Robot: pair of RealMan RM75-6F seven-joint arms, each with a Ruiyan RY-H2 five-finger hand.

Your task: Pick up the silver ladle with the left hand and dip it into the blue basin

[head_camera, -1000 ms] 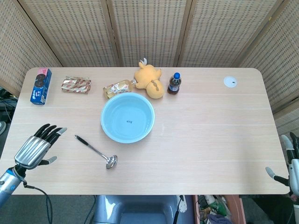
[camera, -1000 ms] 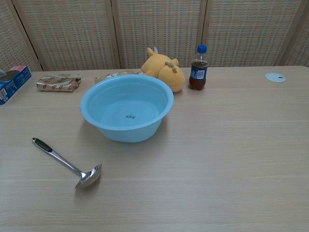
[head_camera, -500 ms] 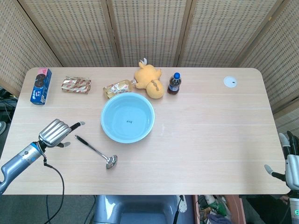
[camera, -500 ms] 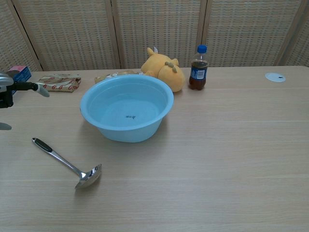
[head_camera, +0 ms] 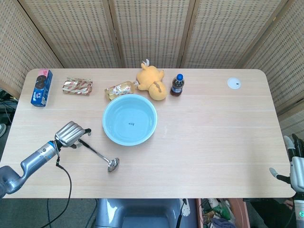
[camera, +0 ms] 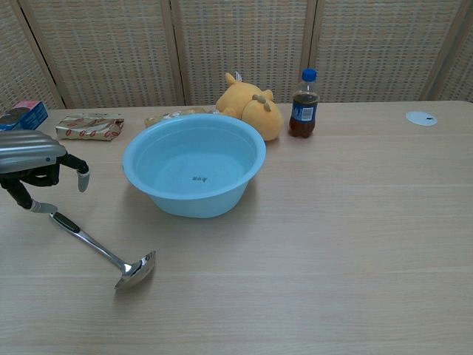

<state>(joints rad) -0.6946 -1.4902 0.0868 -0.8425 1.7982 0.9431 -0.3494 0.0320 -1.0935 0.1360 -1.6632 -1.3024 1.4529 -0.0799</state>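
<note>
Now the left hand [head_camera: 71,133] hovers over the black handle end of the ladle [head_camera: 98,155], fingers apart and curled downward, gripping nothing. The ladle lies flat on the table [head_camera: 213,142], bowl end toward the near edge, just beside the basin [head_camera: 129,119]. Risk: the thin handle sits flush to the wood, so fingertips may skid it away or spin it. The right hand [head_camera: 295,166] idles open at the right table edge.
</note>
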